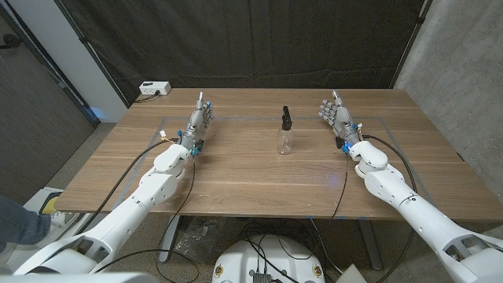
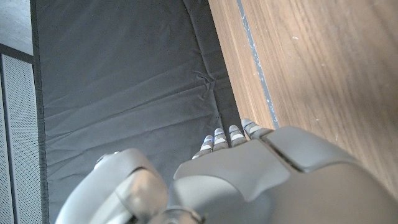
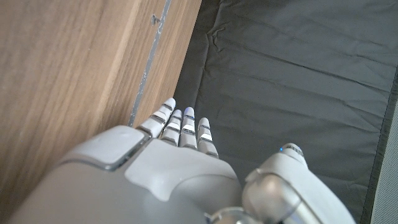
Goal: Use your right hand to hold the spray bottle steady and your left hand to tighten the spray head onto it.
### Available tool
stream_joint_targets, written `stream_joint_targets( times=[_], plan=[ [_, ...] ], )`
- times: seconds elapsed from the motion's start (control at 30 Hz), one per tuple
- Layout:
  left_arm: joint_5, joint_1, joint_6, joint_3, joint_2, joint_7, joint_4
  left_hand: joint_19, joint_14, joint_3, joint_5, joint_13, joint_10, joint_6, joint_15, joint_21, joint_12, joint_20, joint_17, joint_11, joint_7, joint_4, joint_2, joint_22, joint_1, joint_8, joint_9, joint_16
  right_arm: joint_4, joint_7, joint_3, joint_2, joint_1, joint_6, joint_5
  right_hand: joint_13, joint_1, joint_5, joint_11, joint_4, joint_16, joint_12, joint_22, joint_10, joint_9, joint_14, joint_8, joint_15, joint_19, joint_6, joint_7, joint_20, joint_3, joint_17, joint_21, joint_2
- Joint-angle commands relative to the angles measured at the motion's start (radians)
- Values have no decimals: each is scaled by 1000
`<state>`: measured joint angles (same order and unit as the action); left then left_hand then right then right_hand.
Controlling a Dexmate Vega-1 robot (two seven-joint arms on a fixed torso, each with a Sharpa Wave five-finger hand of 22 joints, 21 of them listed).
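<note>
At left we see the left hand (image 1: 200, 119) above the wooden table (image 1: 236, 173), holding nothing, its fingers (image 2: 230, 135) extended side by side. At the table's middle stands the clear spray bottle (image 1: 286, 140), upright, with the black spray head (image 1: 286, 118) on its neck, well apart from both hands. At right, the right hand (image 1: 335, 116) likewise holds nothing, its fingers (image 3: 183, 127) straight and close together.

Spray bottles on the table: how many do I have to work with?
1. A clear plastic spray bottle with a black spray head stands upright mid-table, between the left hand and right hand, touching neither.
</note>
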<state>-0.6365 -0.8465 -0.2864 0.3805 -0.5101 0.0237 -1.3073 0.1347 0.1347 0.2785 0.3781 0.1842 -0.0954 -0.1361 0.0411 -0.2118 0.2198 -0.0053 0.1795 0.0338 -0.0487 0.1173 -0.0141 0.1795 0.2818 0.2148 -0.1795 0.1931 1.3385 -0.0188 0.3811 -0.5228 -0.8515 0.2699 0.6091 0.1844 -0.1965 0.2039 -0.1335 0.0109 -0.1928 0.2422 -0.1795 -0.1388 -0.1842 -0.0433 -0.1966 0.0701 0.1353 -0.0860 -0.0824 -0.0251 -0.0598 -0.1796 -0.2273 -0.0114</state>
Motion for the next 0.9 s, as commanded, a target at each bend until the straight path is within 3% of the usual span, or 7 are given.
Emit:
stream_joint_targets(
  times=[0.03, 0.3, 0.6, 0.9],
  plan=[
    [13, -18, -23, 10, -2, 7, -23, 4, 7, 8, 7, 2, -5, -5, 0, -5, 5, 1, 2, -5, 0, -3, 0, 4, 10, 5, -5, 5, 14, -37, 8, -2, -16, 31, -46, 2, -13, 4, 1, 5, -4, 2, -3, -7, -2, -2, -5, 10, 5, -6, 1, 1, -8, -1, -5, -2],
    [75, -81, -75, 10, -26, -42, -110, -12, -16, 6, 8, 3, 14, 10, 3, -9, 9, 10, 2, -7, -4, -14, -3, 3, 31, 7, -6, 8, 17, -15, -3, -5, -46, 109, -53, 3, -19, 4, 2, 10, -5, 4, -3, -16, -2, -12, -7, 10, 11, -14, 9, 3, -8, -1, -4, -5],
    [233, -129, -135, 45, -44, -122, -194, -117, -109, -6, -5, 4, 96, 68, 6, -34, 21, 26, 2, -2, -16, -78, 11, 1, 152, 17, -7, 17, 48, 12, -39, -28, -72, 154, -25, 3, -22, 3, 4, 13, -5, 5, -3, -25, -3, -20, -10, 12, 15, -23, 11, 6, -6, -1, -3, -8],
    [310, -177, -136, 53, -46, -186, -274, -126, -128, -8, -8, 4, 118, 98, 0, -30, 23, 24, 2, -5, -14, -97, 19, 1, 186, 23, -7, 17, 60, 14, -53, -51, -95, 198, -53, 3, -21, 3, 8, 15, -4, 6, -3, -30, -3, -25, -10, 11, 18, -28, 10, 7, -4, -2, -3, -11]
  ],
)
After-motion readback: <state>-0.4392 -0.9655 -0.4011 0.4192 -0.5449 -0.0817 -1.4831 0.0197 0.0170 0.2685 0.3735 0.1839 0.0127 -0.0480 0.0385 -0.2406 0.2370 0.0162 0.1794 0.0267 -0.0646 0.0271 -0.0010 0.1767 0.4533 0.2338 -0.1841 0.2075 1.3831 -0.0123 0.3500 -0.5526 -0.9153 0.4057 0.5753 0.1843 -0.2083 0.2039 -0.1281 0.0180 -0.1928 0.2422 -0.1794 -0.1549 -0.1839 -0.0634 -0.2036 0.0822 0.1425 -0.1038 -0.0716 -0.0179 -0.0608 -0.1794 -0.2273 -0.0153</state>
